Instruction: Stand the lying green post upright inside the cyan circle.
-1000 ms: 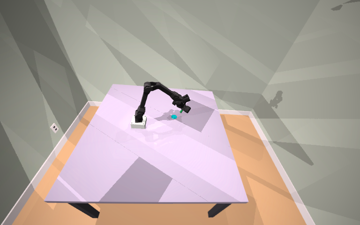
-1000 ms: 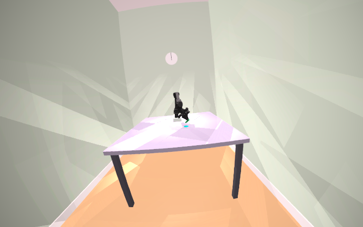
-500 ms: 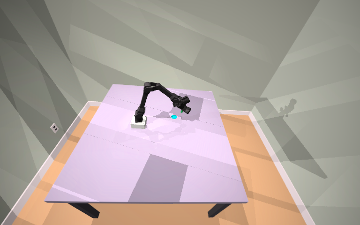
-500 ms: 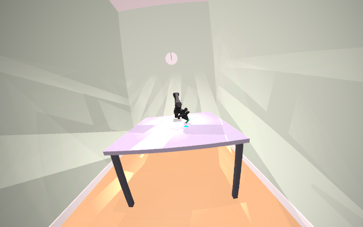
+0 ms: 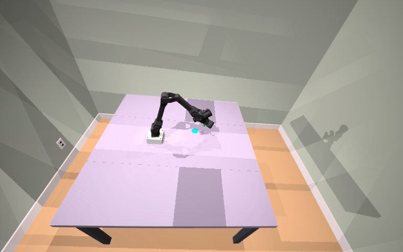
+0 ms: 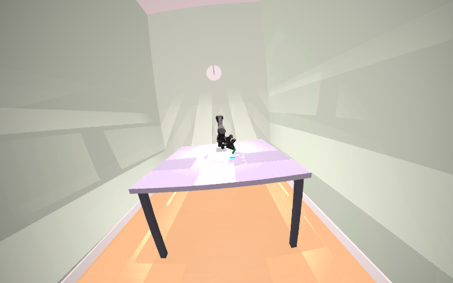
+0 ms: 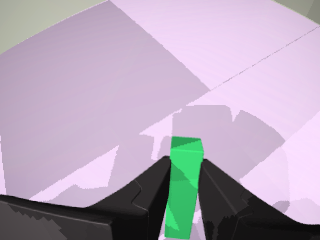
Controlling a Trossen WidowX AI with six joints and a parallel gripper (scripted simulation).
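Observation:
My gripper (image 5: 205,124) (image 6: 232,148) (image 7: 184,164) is shut on the green post (image 5: 203,125) (image 6: 234,150) (image 7: 183,192). The post sticks out between the two black fingers and hangs tilted in the air, clear of the table. The cyan circle (image 5: 194,130) (image 6: 232,157) is a small flat disc on the lilac table (image 5: 133,184) (image 6: 187,173) (image 7: 100,90), just below and beside the post's lower end. In the wrist view the circle is hidden.
The arm's white base (image 5: 155,138) stands on the table to the left of the circle. Shadows of the arm fall on the table around the circle. The table stands on an orange floor with grey walls around.

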